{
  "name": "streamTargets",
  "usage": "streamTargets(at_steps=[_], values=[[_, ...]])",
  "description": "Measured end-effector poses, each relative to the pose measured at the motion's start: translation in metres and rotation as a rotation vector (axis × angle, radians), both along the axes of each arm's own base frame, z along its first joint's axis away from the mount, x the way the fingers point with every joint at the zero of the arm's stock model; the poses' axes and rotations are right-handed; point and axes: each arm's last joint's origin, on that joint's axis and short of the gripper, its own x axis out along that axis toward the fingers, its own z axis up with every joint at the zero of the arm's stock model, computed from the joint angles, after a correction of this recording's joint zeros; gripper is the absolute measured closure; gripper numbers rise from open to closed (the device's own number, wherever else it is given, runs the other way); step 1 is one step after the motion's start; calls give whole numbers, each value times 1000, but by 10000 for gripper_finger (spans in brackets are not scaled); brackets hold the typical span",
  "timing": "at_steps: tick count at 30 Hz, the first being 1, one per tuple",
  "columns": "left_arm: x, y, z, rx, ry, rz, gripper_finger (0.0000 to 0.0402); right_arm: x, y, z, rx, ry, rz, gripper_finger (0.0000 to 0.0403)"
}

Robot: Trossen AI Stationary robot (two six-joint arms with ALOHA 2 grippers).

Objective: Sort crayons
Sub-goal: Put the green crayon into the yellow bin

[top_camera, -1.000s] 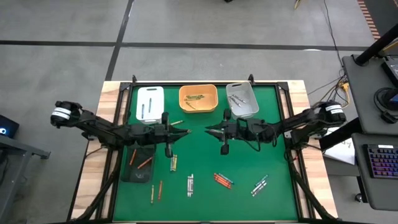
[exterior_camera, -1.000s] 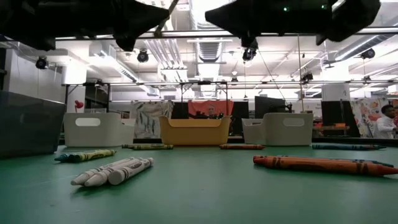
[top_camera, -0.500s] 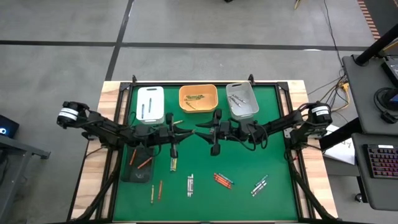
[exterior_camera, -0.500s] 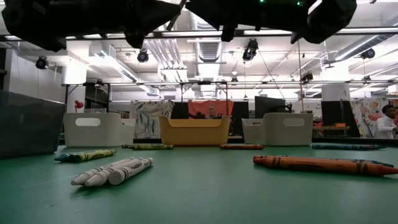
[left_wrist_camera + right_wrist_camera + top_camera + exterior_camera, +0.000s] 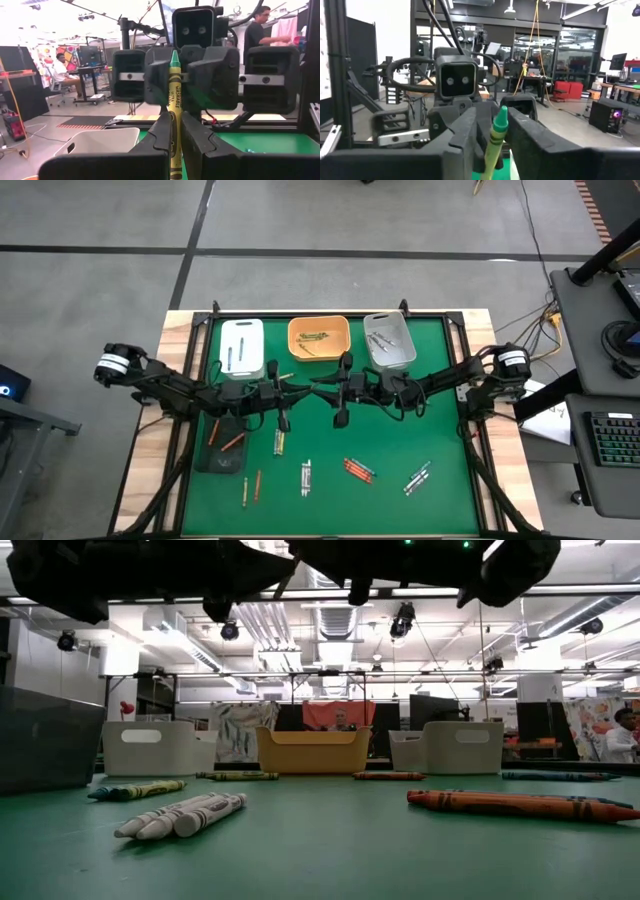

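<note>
Mid-air handover, I judge. The left tool (image 5: 174, 120) is pinched on a yellow-green crayon (image 5: 174, 85), tip pointing up in front of the right tool (image 5: 496, 120). That one faces it nose to nose above the surface (image 5: 400, 440) and already straddles the tip (whether it has clamped yet I cannot tell). Next: the right tool must grip firmly before the left releases, then carry the crayon to the orange tray (image 5: 292, 338) just beyond both tools.

Overhead, table-level and two facing wrist cameras share the green table (image 5: 330, 450).
</note>
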Motion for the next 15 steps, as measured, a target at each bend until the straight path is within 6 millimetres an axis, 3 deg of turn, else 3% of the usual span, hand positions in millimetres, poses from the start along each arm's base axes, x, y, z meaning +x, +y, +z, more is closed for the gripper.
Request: streamTargets(at_steps=[6,15], values=[[0,0,3,-7,-12,1,389,3,-1,3,-9,-16,-10,385],[-6,2,9,-21,15,53,309,1,-17,6,5,51,-59,388]])
